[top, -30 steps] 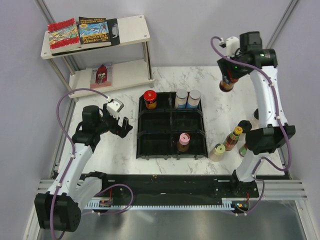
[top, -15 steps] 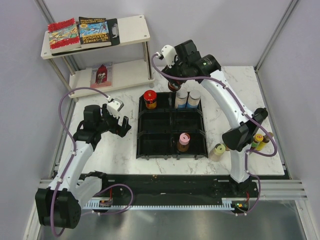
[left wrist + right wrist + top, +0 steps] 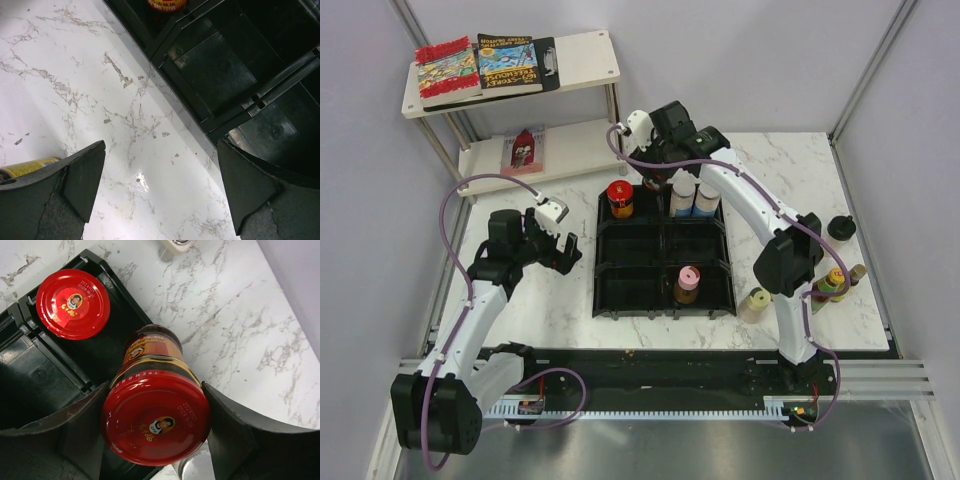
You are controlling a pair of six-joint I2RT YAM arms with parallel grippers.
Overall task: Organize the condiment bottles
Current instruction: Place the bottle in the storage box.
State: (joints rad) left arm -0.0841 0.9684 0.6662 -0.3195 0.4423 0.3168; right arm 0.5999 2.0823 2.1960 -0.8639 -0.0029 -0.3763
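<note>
We see a white marble table (image 3: 790,190) walled in grey, with a shelf (image 3: 585,55) of books (image 3: 480,65) at ten o'clock from the black tray (image 3: 635,245). The right claw (image 3: 658,170) is clamped on a red-capped jar (image 3: 156,412) over the tray's far edge. That jar hangs at two o'clock from a second red-capped jar (image 3: 620,195) and seems clear of the tray floor. The left claw (image 3: 160,185) hovers with fingers apart over bare marble at nine o'clock from the tray. Loose bottles (image 3: 832,284) stand at four o'clock.

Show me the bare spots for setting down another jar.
Free: the tray's middle row, and its near-left compartment beside the pink-capped bottle. Bare marble lies far right, behind the black-capped bottle. Crowded: the tray's far row, where the right gripper holds a red-capped jar, and the bottle cluster at the near-right edge.
</note>
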